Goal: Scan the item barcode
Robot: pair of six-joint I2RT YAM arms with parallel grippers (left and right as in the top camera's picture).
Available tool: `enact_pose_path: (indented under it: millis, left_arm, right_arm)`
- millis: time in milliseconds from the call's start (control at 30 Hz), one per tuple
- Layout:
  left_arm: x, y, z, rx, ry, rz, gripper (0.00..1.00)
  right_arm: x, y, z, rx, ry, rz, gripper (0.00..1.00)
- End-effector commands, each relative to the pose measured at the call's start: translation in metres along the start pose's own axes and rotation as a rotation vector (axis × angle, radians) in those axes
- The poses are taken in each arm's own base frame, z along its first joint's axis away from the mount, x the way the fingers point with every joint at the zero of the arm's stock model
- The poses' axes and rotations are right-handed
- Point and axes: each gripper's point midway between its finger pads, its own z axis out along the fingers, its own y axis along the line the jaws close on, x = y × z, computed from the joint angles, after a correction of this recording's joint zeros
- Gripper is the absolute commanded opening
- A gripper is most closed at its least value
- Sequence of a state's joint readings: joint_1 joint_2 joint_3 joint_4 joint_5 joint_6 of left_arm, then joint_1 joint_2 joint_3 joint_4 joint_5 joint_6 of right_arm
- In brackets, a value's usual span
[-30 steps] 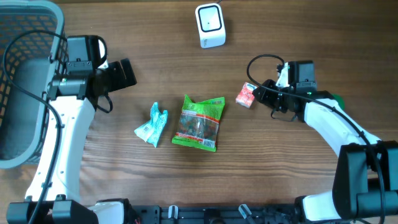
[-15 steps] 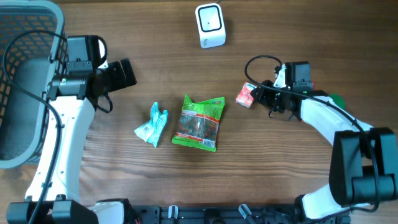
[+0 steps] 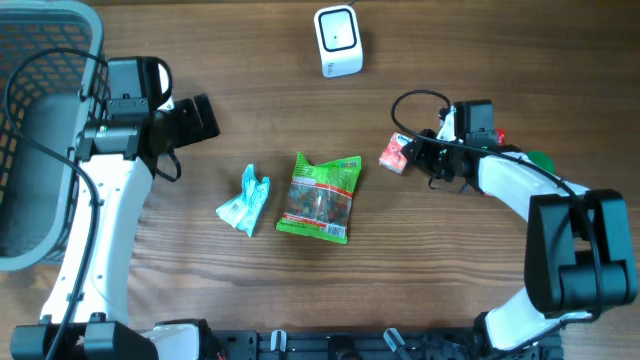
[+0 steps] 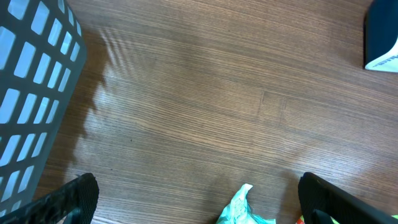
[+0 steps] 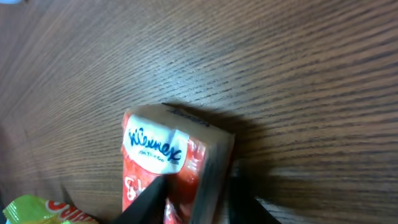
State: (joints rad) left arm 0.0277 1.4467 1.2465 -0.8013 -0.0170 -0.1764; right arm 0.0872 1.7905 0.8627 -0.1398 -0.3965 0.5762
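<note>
**Right arm crept left onto the red pack; nothing else moved**

Versus a second ago, the right arm's wrist sits slightly further left, closer to the red tissue pack. The pack, both other packets, the scanner and the left arm are where they were.

Left to right on the wooden surface:
- Grey basket at the far left edge.
- Left pincer just right of the basket, over bare wood. Its wrist view shows it spread wide, nothing between the fingers, with the basket wall at frame left.
- Teal wrapper lies crumpled below the left pincer. Its tip pokes into the bottom of the left wrist view.
- Green snack bag lies flat just beside the wrapper.
- White scanner stands at the top centre, well apart from all the packets.
- Red tissue pack lies on the surface right of the green bag, white label facing up.
- Right pincer is at the pack's right end. In the wrist view it straddles the pack's near end, one finger on each side, gap narrow. Can't tell whether it is actually squeezing the pack.
</note>
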Motion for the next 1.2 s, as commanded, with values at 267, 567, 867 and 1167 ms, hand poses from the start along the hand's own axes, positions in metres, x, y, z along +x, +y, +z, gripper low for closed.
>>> enact_pose_path:
  millis: [267,567,867,1167]
  left_arm:
    - [-0.008,0.0,-0.006,-0.001,-0.029,0.009,1.0]
    - [-0.008,0.0,-0.006,-0.001,-0.029,0.009,1.0]
    - [-0.008,0.0,-0.006,-0.001,-0.029,0.009,1.0]
    - [-0.008,0.0,-0.006,-0.001,-0.029,0.009,1.0]
  right_arm:
    - [0.008,0.012,-0.027,0.01,0.003,-0.071,0.05]
    - [0.006,0.046,-0.125,0.016,-0.16,-0.31,0.04]
    - [0.024,0.051,-0.192,0.089,-0.192,-0.329,0.04]
    - [0.004,0.091,-0.266,0.109,-0.263,-0.351,0.04]
